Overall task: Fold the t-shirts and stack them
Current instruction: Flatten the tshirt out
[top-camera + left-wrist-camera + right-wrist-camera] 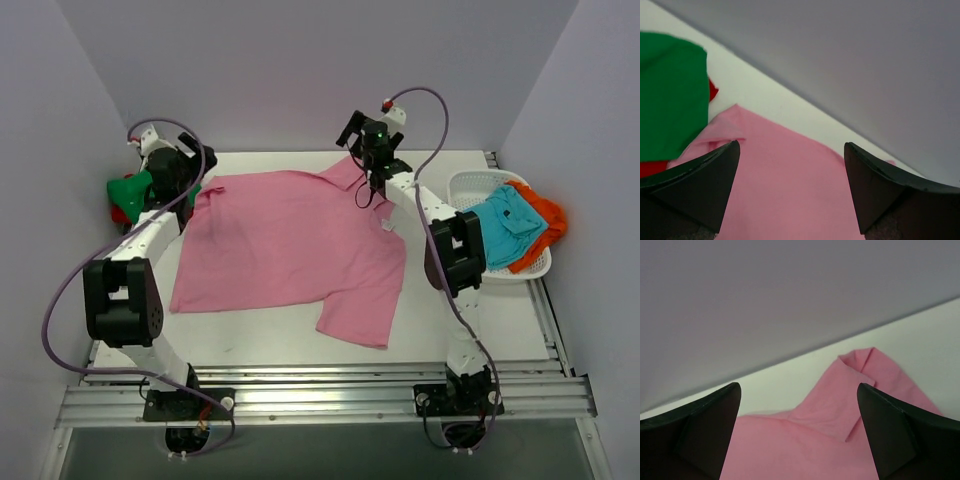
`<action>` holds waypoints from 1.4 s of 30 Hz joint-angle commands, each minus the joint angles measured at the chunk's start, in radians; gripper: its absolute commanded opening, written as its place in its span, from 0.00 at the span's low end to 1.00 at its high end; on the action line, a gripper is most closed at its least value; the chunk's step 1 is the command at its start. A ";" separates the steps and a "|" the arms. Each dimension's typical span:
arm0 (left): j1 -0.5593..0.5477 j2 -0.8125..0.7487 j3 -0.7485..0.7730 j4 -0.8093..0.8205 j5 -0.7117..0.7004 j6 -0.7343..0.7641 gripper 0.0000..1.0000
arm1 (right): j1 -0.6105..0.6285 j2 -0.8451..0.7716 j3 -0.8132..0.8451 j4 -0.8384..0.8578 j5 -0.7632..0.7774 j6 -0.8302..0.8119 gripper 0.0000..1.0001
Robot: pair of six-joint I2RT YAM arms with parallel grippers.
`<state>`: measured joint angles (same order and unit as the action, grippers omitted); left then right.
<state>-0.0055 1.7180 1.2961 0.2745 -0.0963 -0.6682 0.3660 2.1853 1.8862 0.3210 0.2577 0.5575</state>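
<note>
A large pink collared short-sleeved shirt (290, 250) lies spread flat across the middle of the white table (260, 325). Its collar points toward three o'clock and one sleeve hangs down toward five o'clock.

The left fingers (710, 185) hang over the shirt's ten o'clock corner. They are spread wide apart and nothing is pinched between them. In the left wrist view only pink cloth and a strip of table lie under the gap. I can't tell whether the tips actually rest on the fabric.

The right fingers (705, 430) are over the far sleeve at about one o'clock. They too stand wide, gripping nothing. The folded sleeve lies just ahead of them, and contact with the cloth is again unclear.

A bundled green cloth shirt (128, 188) sits at the table's nine o'clock edge, just beside the pink shirt's corner, with a red cloth shirt (118, 213) peeking out under it.

At three o'clock stands a white plastic mesh basket (465, 185). A teal short-sleeved shirt (505, 228) is draped inside it, and an orange shirt (545, 215) spills over its outer rim.
</note>
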 commanded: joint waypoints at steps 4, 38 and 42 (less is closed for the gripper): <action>-0.039 -0.014 -0.126 0.055 -0.008 0.022 0.94 | -0.012 0.108 0.027 -0.048 -0.044 0.053 0.94; -0.083 0.034 -0.126 0.075 -0.020 0.079 0.95 | -0.022 0.369 0.175 -0.036 -0.080 0.120 0.90; -0.088 0.040 -0.118 0.074 -0.026 0.084 0.95 | -0.019 0.383 0.197 -0.036 -0.081 0.121 0.90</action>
<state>-0.0845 1.7508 1.1503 0.2977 -0.1059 -0.6067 0.3466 2.5423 2.0300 0.2726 0.1818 0.6674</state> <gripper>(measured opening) 0.948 0.902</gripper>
